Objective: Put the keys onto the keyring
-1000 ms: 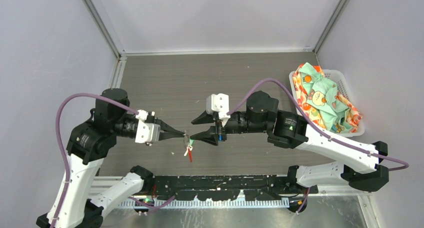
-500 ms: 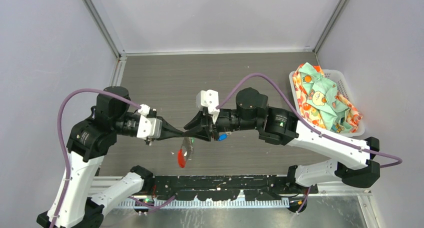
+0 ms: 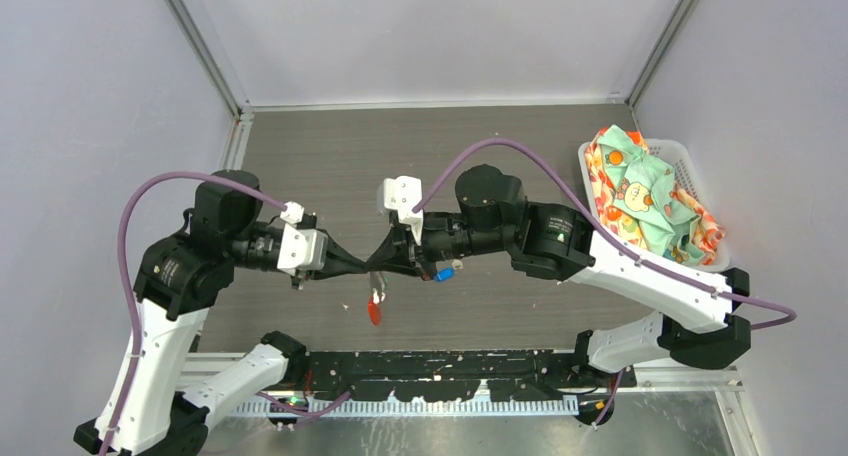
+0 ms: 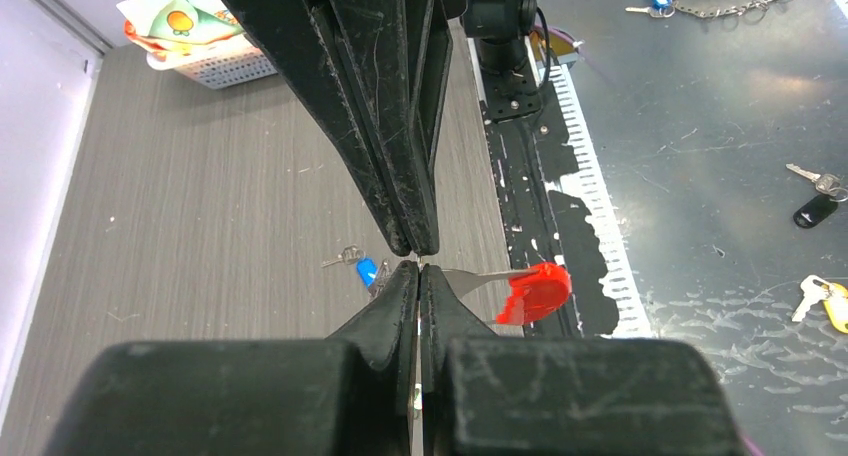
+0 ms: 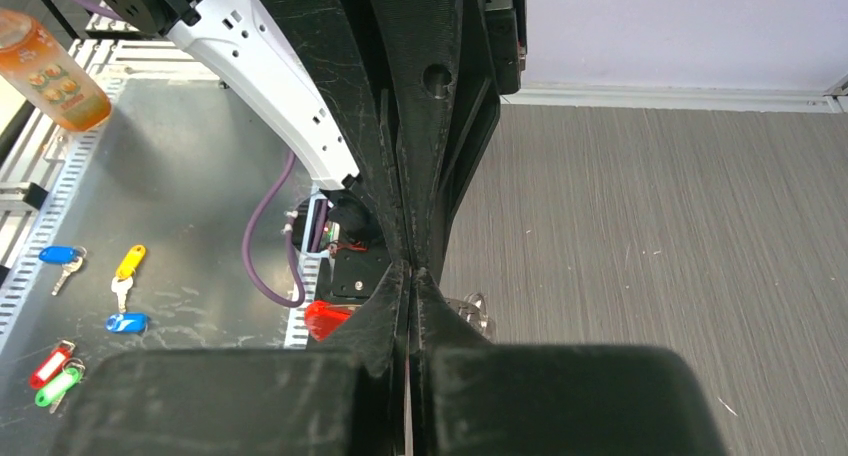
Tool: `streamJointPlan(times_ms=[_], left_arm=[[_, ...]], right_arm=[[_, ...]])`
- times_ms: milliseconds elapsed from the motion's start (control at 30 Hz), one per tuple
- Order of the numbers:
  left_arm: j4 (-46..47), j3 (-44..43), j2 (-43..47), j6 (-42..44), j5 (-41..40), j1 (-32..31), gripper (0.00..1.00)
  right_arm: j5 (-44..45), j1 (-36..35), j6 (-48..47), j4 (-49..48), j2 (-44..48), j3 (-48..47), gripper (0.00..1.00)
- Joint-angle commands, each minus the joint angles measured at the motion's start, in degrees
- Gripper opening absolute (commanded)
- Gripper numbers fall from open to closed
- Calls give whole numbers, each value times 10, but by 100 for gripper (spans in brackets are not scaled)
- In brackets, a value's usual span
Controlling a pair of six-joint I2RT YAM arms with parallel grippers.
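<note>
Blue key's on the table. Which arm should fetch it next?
Right, probably. The blue key lies on the table close beside the right gripper, on that arm's side. The left gripper looks shut on the keyring, its red loop dangling, so it should hold that.

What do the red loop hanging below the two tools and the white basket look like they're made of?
The red loop looks like glossy, perhaps slightly translucent plastic: saturated, even colour with a soft sheen. The white basket seems to be moulded matte plastic, given its regular slotted lattice wall.
</note>
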State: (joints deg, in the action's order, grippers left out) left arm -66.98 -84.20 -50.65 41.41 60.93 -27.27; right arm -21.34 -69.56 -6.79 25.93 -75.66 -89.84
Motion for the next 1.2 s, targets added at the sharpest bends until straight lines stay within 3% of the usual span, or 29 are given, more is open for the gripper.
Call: streamJointPlan(times_ms=[0, 200, 433, 533, 767, 1067, 1167], left_arm=[[6, -24, 1, -24, 6, -1, 0], [1, -27, 1, -26, 2, -1, 0], [-3, -29, 1, -26, 0, -1, 0], [-3, -28, 3, -26, -3, -1, 0], [2, -24, 6, -28, 0, -1, 0], [3, -24, 6, -28, -5, -1, 0], [4, -22, 5, -29, -9, -1, 0]], right_arm=[[13, -1, -15, 51, -8, -41, 1], [20, -1, -31, 104, -29, -77, 2], [28, -1, -40, 140, -39, -103, 12], [25, -1, -42, 153, -41, -111, 22], [31, -1, -38, 137, -41, -110, 20], [27, -1, -32, 116, -46, -116, 37], [25, -2, -32, 112, -46, -118, 38]])
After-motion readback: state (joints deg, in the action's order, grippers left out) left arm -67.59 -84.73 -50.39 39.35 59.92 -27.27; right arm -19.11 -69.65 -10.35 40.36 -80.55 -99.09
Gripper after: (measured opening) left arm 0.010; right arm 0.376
